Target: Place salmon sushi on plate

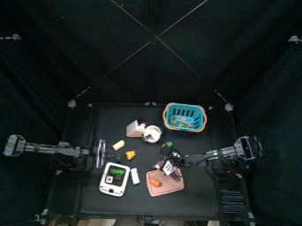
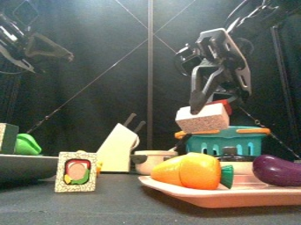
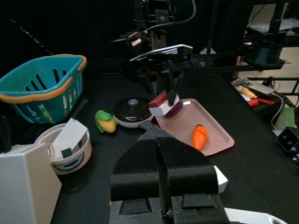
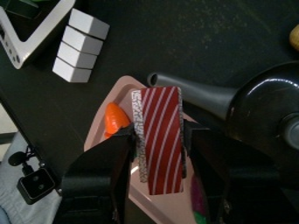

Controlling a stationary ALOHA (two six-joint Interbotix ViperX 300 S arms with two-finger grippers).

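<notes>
The left tool point(image 3: 163, 175) is raised at the counter's point(image 1: 106, 119) left side, fingers together, holding nothing. Rightward, the flat dusty-pink squarish plate point(image 4: 122, 96) already carries an orange piece. The right tool point(image 4: 163, 144) is clenched on the red-and-white striped salmon sushi block point(image 4: 162, 131), directly above the plate, long axis running along the fingers; lowering looks next.

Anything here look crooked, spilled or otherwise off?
One small thing: the red-striped sushi piece sits tilted, not level, between the jaws of the right gripper, held in the air above the pink plate. Nothing looks spilled or damaged.
</notes>
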